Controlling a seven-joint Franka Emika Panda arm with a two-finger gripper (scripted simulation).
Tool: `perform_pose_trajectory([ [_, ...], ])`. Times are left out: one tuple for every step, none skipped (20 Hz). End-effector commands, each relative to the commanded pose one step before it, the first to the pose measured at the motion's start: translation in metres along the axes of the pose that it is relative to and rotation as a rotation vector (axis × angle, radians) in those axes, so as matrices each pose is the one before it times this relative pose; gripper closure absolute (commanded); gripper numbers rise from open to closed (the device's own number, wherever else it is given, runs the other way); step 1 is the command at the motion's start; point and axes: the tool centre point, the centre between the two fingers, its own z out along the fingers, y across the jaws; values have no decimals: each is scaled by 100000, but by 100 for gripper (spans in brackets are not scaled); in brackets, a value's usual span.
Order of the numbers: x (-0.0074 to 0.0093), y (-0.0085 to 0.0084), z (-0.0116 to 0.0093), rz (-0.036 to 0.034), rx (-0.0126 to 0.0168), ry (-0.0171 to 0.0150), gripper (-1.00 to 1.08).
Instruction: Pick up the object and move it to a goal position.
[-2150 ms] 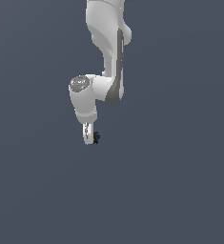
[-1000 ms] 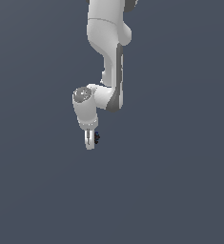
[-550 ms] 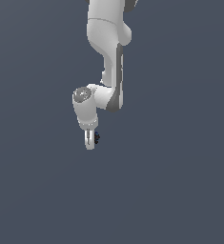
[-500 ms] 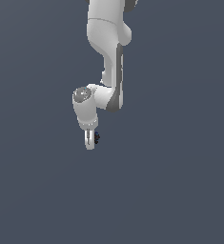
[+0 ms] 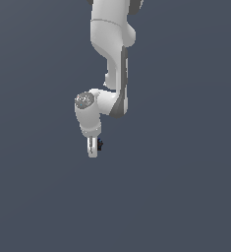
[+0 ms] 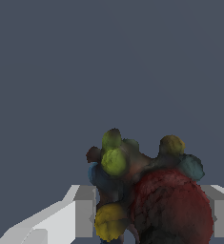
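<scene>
In the exterior view the white arm hangs from the top, and my gripper (image 5: 94,149) points down in the middle of the picture. The object (image 5: 101,144), a tiny dark lump, sits between the fingers on their exterior-view right side. In the wrist view the object (image 6: 147,195) fills the space between my two white fingers (image 6: 77,212). It is a dark knobbly lump with a large red bulge and green, yellow and bluish knobs. The fingers are shut on it. My gripper (image 6: 149,214) holds it above the plain grey ground.
Only flat dark grey-blue ground (image 5: 186,187) surrounds the arm in both views. No other object, container or marker shows.
Between the oldest frame and one second ago the arm moved down toward the object, which stayed in place. Over the last second the arm has moved slightly lower.
</scene>
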Motion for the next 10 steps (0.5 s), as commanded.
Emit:
perform_pose_trajectory([
  [-71,-999,-256,-22,92,39,108],
  [-33,-452,-75,-2,-47,12,108],
  [-35,-482,-81,-2,-48,10,108],
  [-37,-511,-87,-1,-48,9,108],
  [-38,-537,-119,0,0,0,108],
  [-40,-566,-85,-1,-68,9,108],
  [-41,-591,-101,0,-49,5,108],
  [-42,-614,-105,1,-49,3,108],
  [-43,-628,-138,0,0,0,108],
  [-41,-623,-92,2,-69,0,108],
])
